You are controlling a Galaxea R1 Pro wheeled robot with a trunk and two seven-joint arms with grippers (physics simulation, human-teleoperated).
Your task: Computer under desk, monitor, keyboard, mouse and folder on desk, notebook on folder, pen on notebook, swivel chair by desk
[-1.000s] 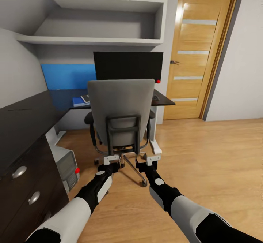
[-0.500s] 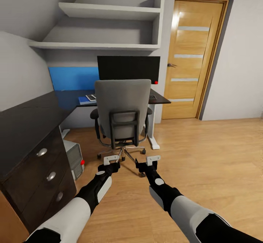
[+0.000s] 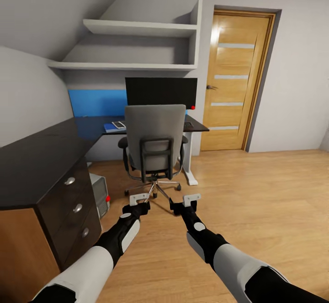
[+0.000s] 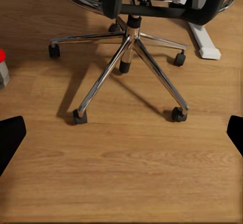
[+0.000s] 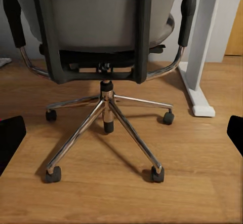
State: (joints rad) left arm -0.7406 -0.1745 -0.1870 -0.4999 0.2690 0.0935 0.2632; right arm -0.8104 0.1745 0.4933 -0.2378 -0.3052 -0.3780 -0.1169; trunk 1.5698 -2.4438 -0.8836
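The grey swivel chair (image 3: pixel 155 141) stands with its back to me, pushed up to the black-topped desk (image 3: pixel 41 152). Behind it on the desk is the wide black monitor (image 3: pixel 161 91). A blue folder (image 3: pixel 109 128) lies on the desk left of the chair with a small pale item on it. The silver computer (image 3: pixel 100 194), red light showing, sits under the desk. A dark item (image 3: pixel 188 124) peeks past the chair's right edge; I cannot tell what it is. My left gripper (image 3: pixel 139 198) and right gripper (image 3: pixel 192 198) hang open and empty over the floor, short of the chair's chrome base (image 4: pixel 132 46) (image 5: pixel 106 107).
The desk's drawers with round knobs (image 3: pixel 75 207) run along my left, ending in a light wooden panel (image 3: pixel 23 248). The desk's white leg (image 3: pixel 189 166) stands right of the chair. A wooden door (image 3: pixel 237 79) is at the back right, with open wooden floor (image 3: pixel 265 193) before it.
The whole view has pulled back from the chair and desk, so the camera has moved away. More of the drawers and floor shows. Both arms keep the same pose.
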